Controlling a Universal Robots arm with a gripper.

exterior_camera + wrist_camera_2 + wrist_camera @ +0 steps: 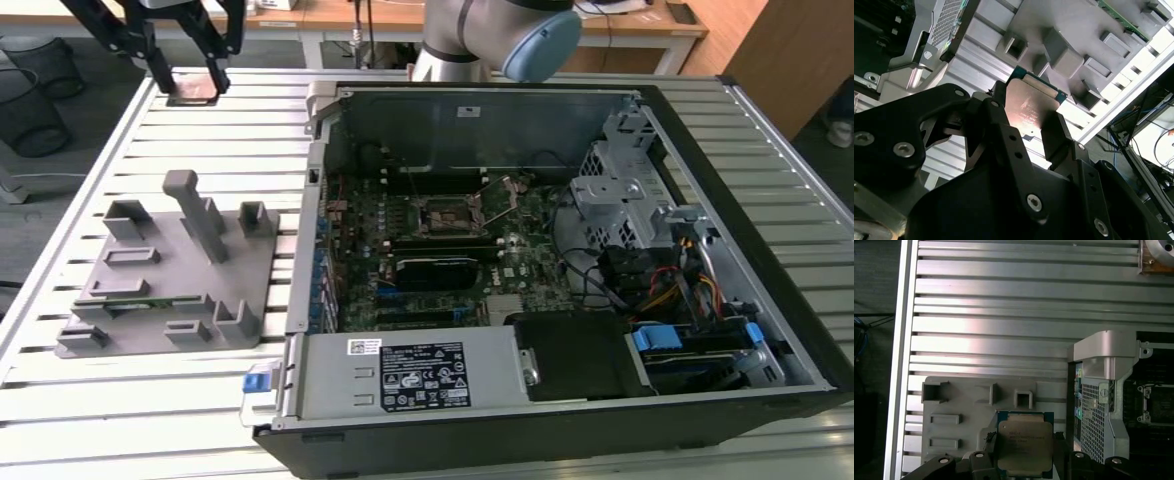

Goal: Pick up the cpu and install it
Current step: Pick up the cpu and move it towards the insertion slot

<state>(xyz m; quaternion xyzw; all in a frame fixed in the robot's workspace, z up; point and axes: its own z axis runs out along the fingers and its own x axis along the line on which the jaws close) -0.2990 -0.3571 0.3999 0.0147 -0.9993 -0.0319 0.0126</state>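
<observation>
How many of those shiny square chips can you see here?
1. The cpu is gripped by the hand, above the slatted table near its corner at the exterior view's left. Others could be hidden inside the open computer case.

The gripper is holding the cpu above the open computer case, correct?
No. The gripper holds the cpu, but above the slatted table, outside the computer case, as the exterior view shows.

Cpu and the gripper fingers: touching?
Touching. In the second wrist view the fingers press against opposite edges of the cpu, with no gap visible.
</observation>
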